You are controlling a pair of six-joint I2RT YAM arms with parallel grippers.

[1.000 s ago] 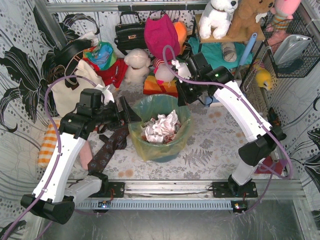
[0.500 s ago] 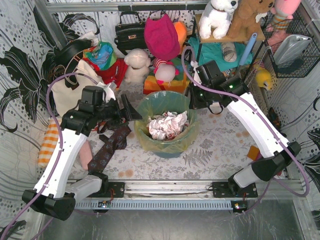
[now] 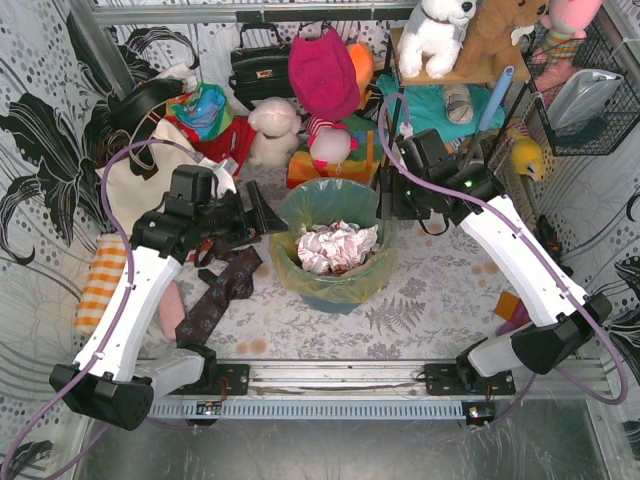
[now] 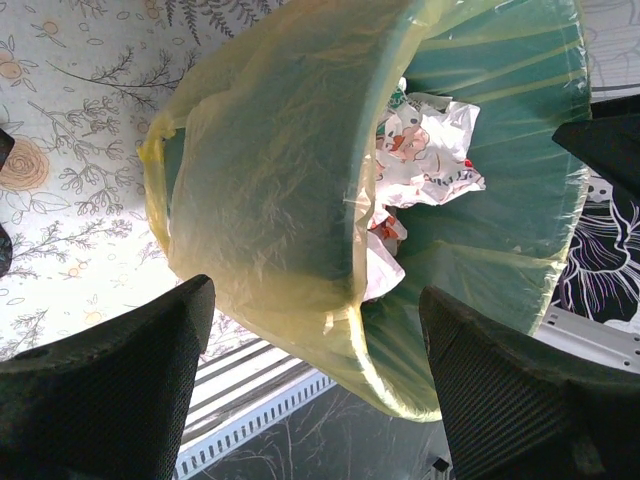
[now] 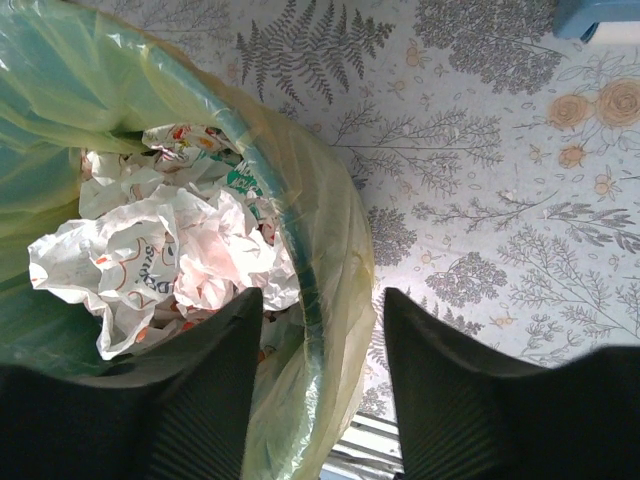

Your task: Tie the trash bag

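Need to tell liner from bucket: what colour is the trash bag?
The trash bag is translucent yellow; left wrist view shows it best.

Bright, even light, faint sheen on the trash bag (image 4: 270,200).

My left arm (image 3: 130,300) stood up from its base at the near left corner, elbow bent, forearm leaning in toward the middle. The left gripper (image 3: 262,215) faced right, its fingers (image 4: 120,380) spread wide and clamped on nothing. My right arm (image 3: 520,260) ran in a long diagonal from the near right base, wrist folded over at the far end. The right gripper (image 3: 388,205) pointed down and left, its fingers (image 5: 200,390) parted partway, pinching nothing.
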